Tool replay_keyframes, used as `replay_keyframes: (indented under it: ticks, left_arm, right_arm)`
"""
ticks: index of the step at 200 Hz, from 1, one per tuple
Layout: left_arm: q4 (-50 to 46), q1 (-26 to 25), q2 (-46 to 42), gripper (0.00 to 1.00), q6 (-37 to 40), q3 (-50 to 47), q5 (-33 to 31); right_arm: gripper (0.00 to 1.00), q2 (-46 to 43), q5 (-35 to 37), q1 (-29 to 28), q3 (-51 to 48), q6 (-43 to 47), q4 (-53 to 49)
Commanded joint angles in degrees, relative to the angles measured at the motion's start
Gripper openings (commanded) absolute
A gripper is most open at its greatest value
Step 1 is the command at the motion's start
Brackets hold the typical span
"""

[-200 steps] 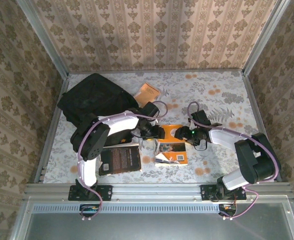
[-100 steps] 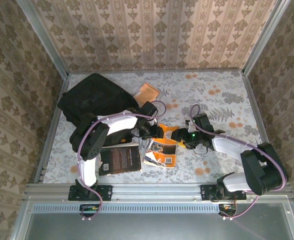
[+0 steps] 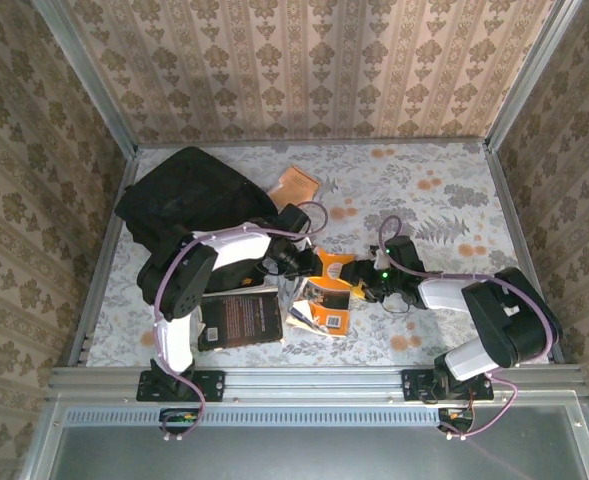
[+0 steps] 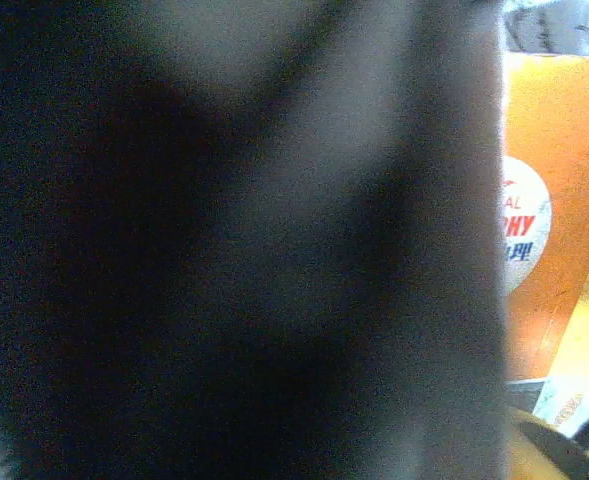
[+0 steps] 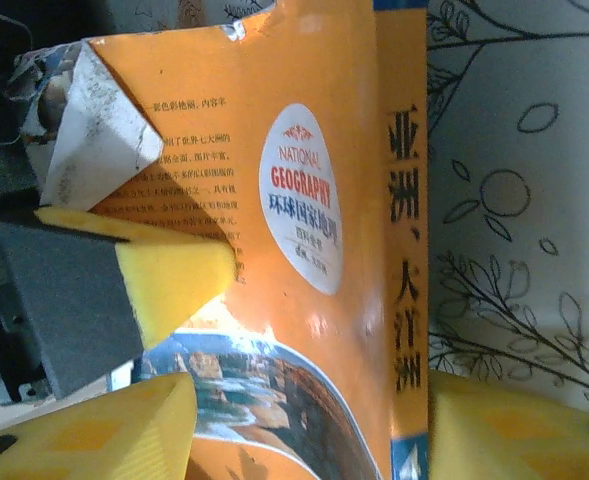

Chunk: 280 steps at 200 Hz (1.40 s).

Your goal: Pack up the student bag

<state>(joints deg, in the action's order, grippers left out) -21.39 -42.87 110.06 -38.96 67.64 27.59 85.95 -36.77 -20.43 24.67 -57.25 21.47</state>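
The right gripper [image 5: 304,440] is open around the spine edge of the orange book [image 3: 329,300], not gripping it. The left gripper [image 3: 299,262] has one pad [image 5: 174,275] on the book's cover, but I cannot tell whether it grips. The student bag [image 3: 189,200] lies behind and left of the book. It looks soft and limp and would likely sag, so it is best taken by the rim of its opening.

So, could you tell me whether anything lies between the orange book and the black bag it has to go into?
Yes: the left arm lies between the orange book and the student bag, reaching in from the bag's side. Nothing else visible sits on that line.
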Motion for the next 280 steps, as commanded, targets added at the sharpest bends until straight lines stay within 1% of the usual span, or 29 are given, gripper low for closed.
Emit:
replay_keyframes:
  ticks: [1, 14, 43, 62, 72, 75, 82, 94, 107, 113, 117, 130, 132, 140, 157, 166, 175, 185, 208, 224, 229, 240, 250, 262, 280]
  left_arm:
    - [3.4, -0.8, 0.4, 0.27, -1.4, -1.6, 4.2]
    - [4.6, -0.3, -0.4, 0.25, -2.1, -2.4, 5.3]
    - [8.1, 1.6, -3.4, 0.24, -4.2, -5.0, 7.4]
    - [10.0, 2.6, -4.8, 0.25, -5.5, -6.3, 8.8]
    - [11.2, 2.9, -5.4, 0.26, -6.2, -6.9, 8.8]
    - [11.6, 3.0, -5.6, 0.26, -6.4, -7.1, 10.4]
    - [12.2, 3.1, -5.9, 0.28, -6.7, -7.4, 10.9]
    - [12.4, 3.3, -6.5, 0.32, -7.0, -7.5, 11.3]
    - [11.6, 3.6, -8.0, 0.39, -6.7, -7.7, 11.0]
    - [10.9, 3.9, -9.0, 0.41, -6.6, -7.9, 10.6]
    - [10.3, 4.2, -9.7, 0.43, -6.3, -8.0, 10.2]
    - [7.7, 5.1, -12.8, 0.5, -4.9, -8.3, 9.5]
    - [7.1, 5.3, -13.3, 0.51, -4.5, -8.3, 8.1]
    - [4.1, 5.8, -15.1, 0.56, -2.6, -7.9, 5.9]
    - [-2.7, 6.3, -19.8, 0.65, 1.8, -6.7, 0.4]
    - [-5.1, 6.5, -22.2, 0.67, 4.3, -6.4, -1.9]
    - [-6.0, 6.8, -24.7, 0.68, 6.0, -6.6, -2.8]
    - [-5.9, 7.5, -27.5, 0.7, 7.4, -7.1, -2.4]
    - [-1.6, 9.8, -33.9, 0.73, 8.3, -10.0, 2.7]
    - [3.9, 11.7, -37.6, 0.76, 7.5, -12.8, 8.5]
    - [6.0, 12.1, -38.7, 0.77, 6.9, -13.6, 11.2]
    - [10.3, 12.9, -40.6, 0.79, 5.1, -15.2, 14.8]
    - [13.3, 13.2, -41.8, 0.82, 3.6, -16.3, 16.3]
    - [14.8, 13.3, -42.6, 0.85, 2.3, -16.7, 17.0]
    - [19.6, 13.3, -43.1, 0.87, -1.1, -17.8, 19.6]
  right_arm:
    - [0.59, 1.5, -3.9, -0.7, 0.3, -2.1, 8.6]
    - [0.58, 2.2, -3.5, -0.7, 0.1, -1.8, 8.6]
    - [0.57, 2.6, -2.9, -0.7, -0.6, -1.9, 9.0]
    - [0.5, 2.0, -3.3, -0.8, -1.7, -3.2, 11.6]
    - [0.46, 1.4, -3.9, -1.0, -1.9, -3.7, 12.7]
    - [0.44, 1.2, -3.9, -1.0, -1.9, -3.7, 12.7]
    - [0.4, 0.6, -4.0, -1.1, -1.8, -3.7, 12.5]
    - [0.3, -0.7, -3.8, -1.1, -1.9, -3.3, 11.7]
    - [0.18, -2.9, -3.2, -1.0, -1.6, -2.2, 9.5]
    - [0.12, -5.3, -2.3, -1.0, -1.2, -0.8, 6.6]
    - [0.11, -5.8, -1.8, -0.9, -1.0, -0.3, 5.3]
    - [0.05, -11.5, 0.7, -0.8, 0.6, 3.4, -2.4]
    - [0.05, -12.4, 1.0, -0.8, 0.9, 4.0, -3.7]
    - [0.02, -15.3, 1.8, -0.8, 2.0, 6.1, -7.7]
    - [0.01, -21.1, 1.7, -0.8, 3.9, 9.0, -11.6]
    - [0.01, -23.9, 1.2, -0.8, 4.6, 9.4, -12.6]
    - [0.0, -26.0, 0.2, -0.8, 5.7, 9.5, -13.3]
    - [0.0, -27.7, -1.3, -0.8, 7.2, 9.8, -13.8]
    - [0.0, -29.7, -5.6, -0.8, 11.0, 8.7, -13.5]
    - [0.0, -30.2, -7.8, -0.9, 13.7, 7.1, -13.0]
    - [0.0, -30.3, -8.5, -0.9, 14.7, 6.1, -12.5]
    - [0.0, -30.3, -10.1, -0.9, 16.1, 3.6, -10.4]
    - [0.0, -30.0, -11.2, -0.9, 17.1, 0.5, -7.5]
    - [0.0, -29.6, -11.8, -1.0, 18.3, -3.3, -4.4]
    - [0.0, -29.1, -12.1, -1.7, 20.4, -7.2, -1.1]
